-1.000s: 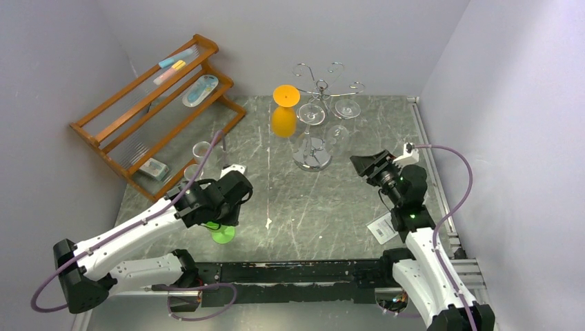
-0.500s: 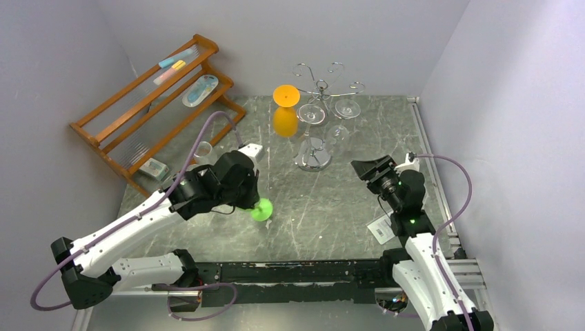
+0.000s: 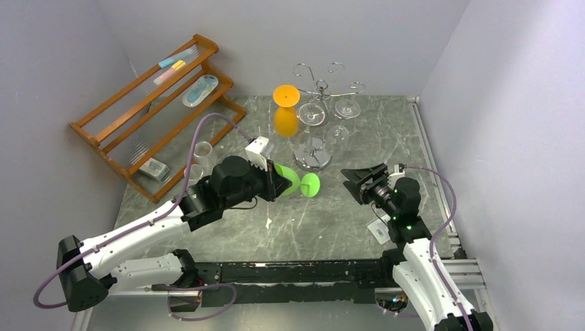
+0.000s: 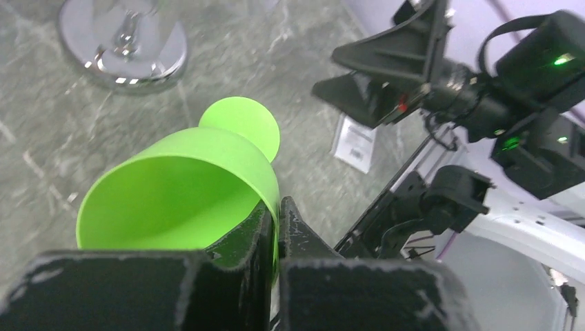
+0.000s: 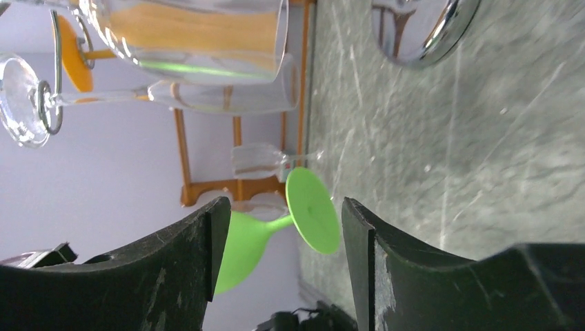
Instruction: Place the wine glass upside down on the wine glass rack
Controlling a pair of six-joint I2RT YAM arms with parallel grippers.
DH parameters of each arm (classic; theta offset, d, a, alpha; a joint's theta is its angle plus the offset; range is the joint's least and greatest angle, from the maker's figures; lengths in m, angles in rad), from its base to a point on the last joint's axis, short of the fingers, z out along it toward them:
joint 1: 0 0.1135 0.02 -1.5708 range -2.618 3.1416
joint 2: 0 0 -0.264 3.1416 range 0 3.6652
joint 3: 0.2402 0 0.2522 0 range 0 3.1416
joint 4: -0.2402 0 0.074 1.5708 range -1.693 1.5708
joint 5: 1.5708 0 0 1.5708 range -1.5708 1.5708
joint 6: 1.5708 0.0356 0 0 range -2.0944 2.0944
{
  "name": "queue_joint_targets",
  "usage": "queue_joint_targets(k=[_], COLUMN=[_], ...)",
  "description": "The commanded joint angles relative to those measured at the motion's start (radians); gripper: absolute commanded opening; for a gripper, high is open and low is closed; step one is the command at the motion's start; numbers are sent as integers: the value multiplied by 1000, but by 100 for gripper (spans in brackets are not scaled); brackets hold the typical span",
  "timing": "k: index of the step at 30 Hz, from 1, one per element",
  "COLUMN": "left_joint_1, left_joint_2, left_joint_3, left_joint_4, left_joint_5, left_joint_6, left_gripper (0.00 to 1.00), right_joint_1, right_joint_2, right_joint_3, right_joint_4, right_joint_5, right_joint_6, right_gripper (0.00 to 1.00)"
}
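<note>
Left end effector [image 3: 276, 181] gripping green wine glass [image 3: 295, 182] horizontally, arm outstretched

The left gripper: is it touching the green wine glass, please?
Touching. Left wrist view shows the left gripper pinching the green wine glass at its rim.

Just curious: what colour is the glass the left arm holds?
The wine glass is bright green, clearest in the left wrist view.
</note>
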Motion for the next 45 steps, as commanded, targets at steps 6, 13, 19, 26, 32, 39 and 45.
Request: queue_joint_targets(k=[6, 13, 19, 26, 32, 39, 45], left_joint_1=[-117, -178, -199, -228, -246, -288, -356], left_joint_2=[-34, -67, -72, -41, -26, 8, 70], left_joint_3=[-106, -182, -212, -263, -288, -304, -297], left_joint_4=[367, 462, 502, 652, 728, 779, 854], left_joint_5=[-100, -222, -278, -329, -366, -360, -404], left_joint_6=[8, 42, 52, 85, 100, 78, 123], left_gripper=[5, 5, 5, 5, 5, 5, 5], right_joint_1=[225, 320, 324, 352, 354, 354, 353], right_joint_2=[40, 35, 38, 31, -58, -62, -59], right_joint_3=[78, 101, 131, 162, 128, 134, 137], right_joint_4=[-90, -182, -244, -340, -375, -241, -248], right_joint_5=[41, 148, 181, 208, 269, 242, 243], right_joint_6=[230, 250, 227, 281, 357, 476, 538], right_gripper=[62, 59, 69, 76, 80, 73, 58])
